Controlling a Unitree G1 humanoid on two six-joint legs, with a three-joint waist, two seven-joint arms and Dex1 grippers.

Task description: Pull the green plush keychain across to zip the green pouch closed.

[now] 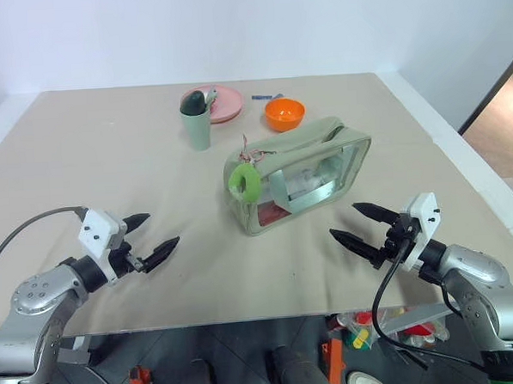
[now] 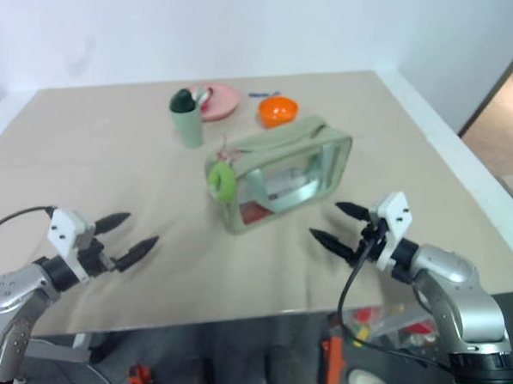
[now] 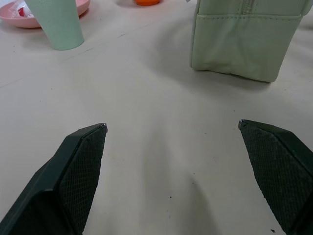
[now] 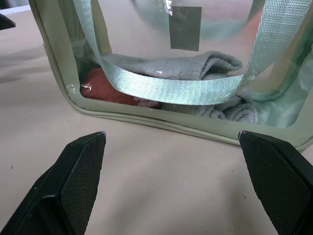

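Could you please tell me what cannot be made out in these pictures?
- Zipper on the pouch: too small in the eye views to tell how far it is open.
- Pouch contents: folded cloths, blurred by the clear panel and crossed by the strap.
- Utensil in the cup: only its tip shows.

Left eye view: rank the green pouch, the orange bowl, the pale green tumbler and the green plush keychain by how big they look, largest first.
1. green pouch, clearly largest.
2. pale green tumbler and orange bowl look about alike; both stand farther back than the pouch, so I won't rank them.
3. green plush keychain, smallest, hanging at the pouch's end.
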